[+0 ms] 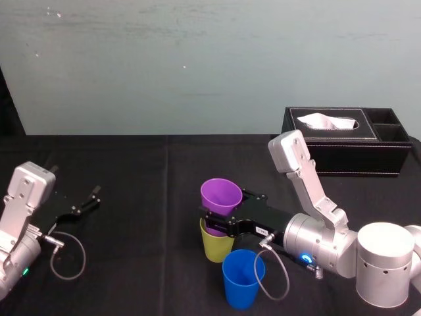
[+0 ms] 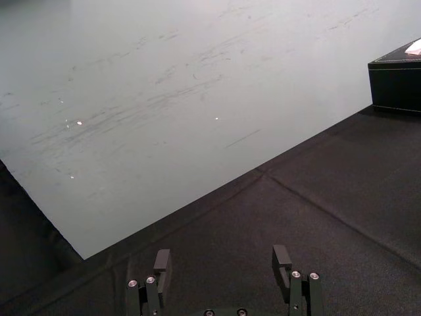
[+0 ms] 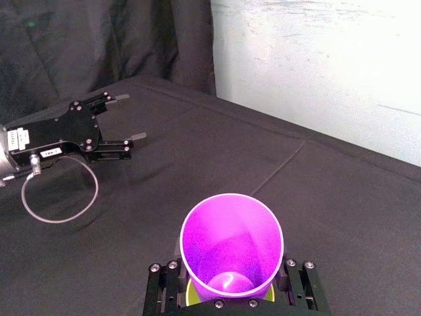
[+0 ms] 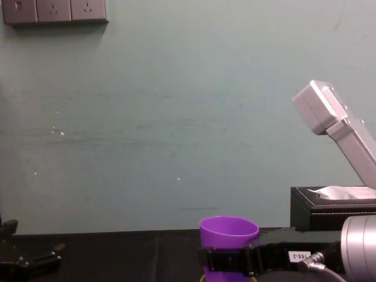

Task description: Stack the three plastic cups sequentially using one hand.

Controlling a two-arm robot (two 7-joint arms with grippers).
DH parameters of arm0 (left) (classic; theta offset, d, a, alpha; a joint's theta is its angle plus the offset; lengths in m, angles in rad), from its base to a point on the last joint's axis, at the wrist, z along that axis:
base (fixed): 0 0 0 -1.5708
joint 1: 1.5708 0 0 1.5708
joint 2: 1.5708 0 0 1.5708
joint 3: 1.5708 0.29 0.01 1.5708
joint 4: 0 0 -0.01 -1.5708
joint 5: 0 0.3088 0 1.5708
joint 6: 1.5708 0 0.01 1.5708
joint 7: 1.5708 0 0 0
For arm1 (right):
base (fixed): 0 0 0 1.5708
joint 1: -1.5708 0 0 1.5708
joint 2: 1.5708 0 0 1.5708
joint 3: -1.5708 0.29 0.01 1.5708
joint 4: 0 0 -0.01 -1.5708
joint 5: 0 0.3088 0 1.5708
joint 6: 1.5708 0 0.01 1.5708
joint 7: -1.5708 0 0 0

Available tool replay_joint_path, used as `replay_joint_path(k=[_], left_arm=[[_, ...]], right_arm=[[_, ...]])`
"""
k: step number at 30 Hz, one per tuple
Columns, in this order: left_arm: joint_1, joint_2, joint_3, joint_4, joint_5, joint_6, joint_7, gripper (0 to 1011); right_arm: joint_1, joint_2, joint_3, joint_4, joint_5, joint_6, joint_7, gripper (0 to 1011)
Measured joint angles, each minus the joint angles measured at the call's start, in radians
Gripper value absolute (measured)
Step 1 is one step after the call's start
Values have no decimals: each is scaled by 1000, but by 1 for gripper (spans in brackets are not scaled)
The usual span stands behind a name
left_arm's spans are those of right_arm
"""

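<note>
Head view has the right gripper (image 1: 218, 222) pinching the purple cup (image 1: 221, 195) by its lower wall, directly over the yellow-green cup (image 1: 216, 246). The purple base appears to sit in the yellow-green mouth, not fully seated. In the right wrist view the jaws press on both sides of the purple cup (image 3: 231, 240), and a sliver of yellow-green rim (image 3: 193, 295) shows beneath it. The blue cup (image 1: 243, 279) stands upright just beside the yellow-green cup, on the robot's side. The left gripper (image 2: 223, 264) rests spread and empty, well to the left of the yellow-green cup.

Judged from here, the main risk is letting go too soon: the purple cup could settle crooked or tip out. Pushing down off-centre could instead topple the light yellow-green cup on the table (image 1: 131, 263). The gripper body and its cable (image 1: 279, 276) also lie close to the blue cup, so a careless pull-back could knock it over.
</note>
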Motion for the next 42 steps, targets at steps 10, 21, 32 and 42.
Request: replay_joint_path(k=[10,21,32,42], left_arm=[[0,0,0,0,0,0,0,1000],[0,0,0,0,0,0,0,1000],[0,0,0,0,0,0,0,1000],[0,0,0,0,0,0,0,1000]], right_arm=[[0,0,0,-1,0,0,1,731],[-1,1,1,-2,0,0,1,954],[-5,4,5,-8,0,-14,3,1003],[-31,30,56,-67,19,-25,-3,1003]])
